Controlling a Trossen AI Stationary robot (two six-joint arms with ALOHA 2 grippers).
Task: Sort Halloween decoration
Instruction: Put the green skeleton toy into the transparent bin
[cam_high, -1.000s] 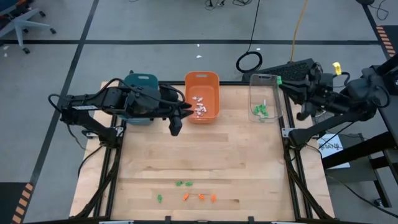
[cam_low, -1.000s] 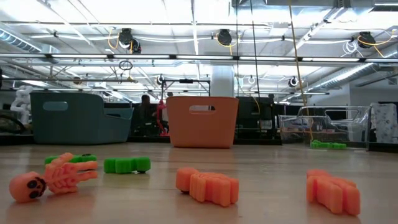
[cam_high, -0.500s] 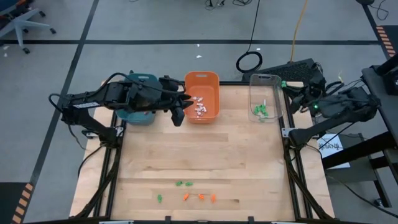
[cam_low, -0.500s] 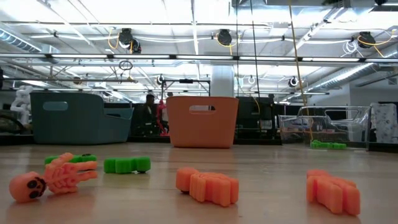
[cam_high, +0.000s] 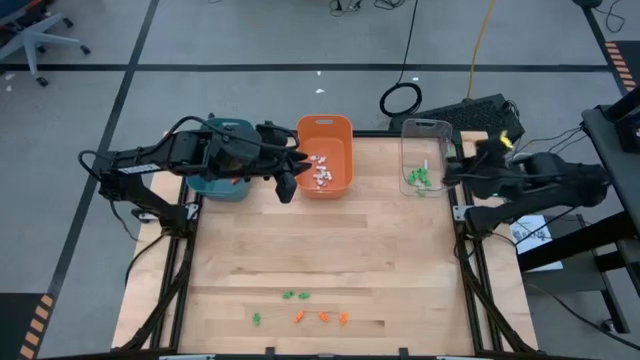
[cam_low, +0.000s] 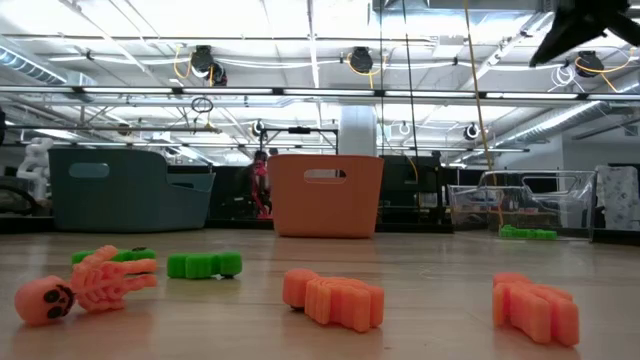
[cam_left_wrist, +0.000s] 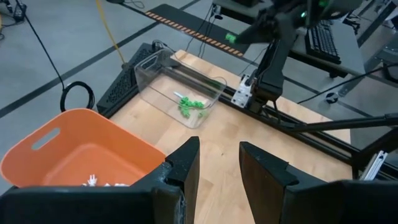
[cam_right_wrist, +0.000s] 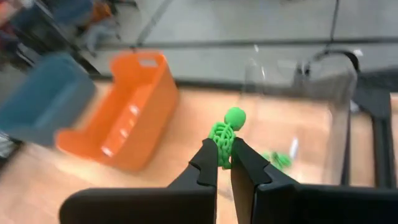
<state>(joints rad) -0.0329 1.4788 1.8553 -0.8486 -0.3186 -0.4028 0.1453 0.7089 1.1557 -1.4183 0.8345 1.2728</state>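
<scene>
The left gripper (cam_high: 287, 186) hangs just beside the orange bin (cam_high: 326, 131), at its left wall, with its fingers (cam_left_wrist: 185, 163) spread part-way and nothing between them; the white trinkets (cam_high: 321, 172) lie in the bin just to its right. From this gripper the remaining Halloween decoration (cam_high: 300, 316) (a short row of green and orange pieces) lies well away, toward the near edge of the table (cam_high: 320, 240).

Further right, the clear bin (cam_high: 425, 133) holds a few green pieces (cam_high: 418, 179). The right gripper (cam_right_wrist: 224, 163) sits just past that bin's right wall, its fingers pressed together on a green skeleton (cam_right_wrist: 225, 132), which stands upright from the tips, head away from the wrist. In the right wrist view the clear bin lies straight ahead of and below the tips, so the release probably needs only a short reach to the left over the wall. The right arm is the nearer one to that bin.
</scene>
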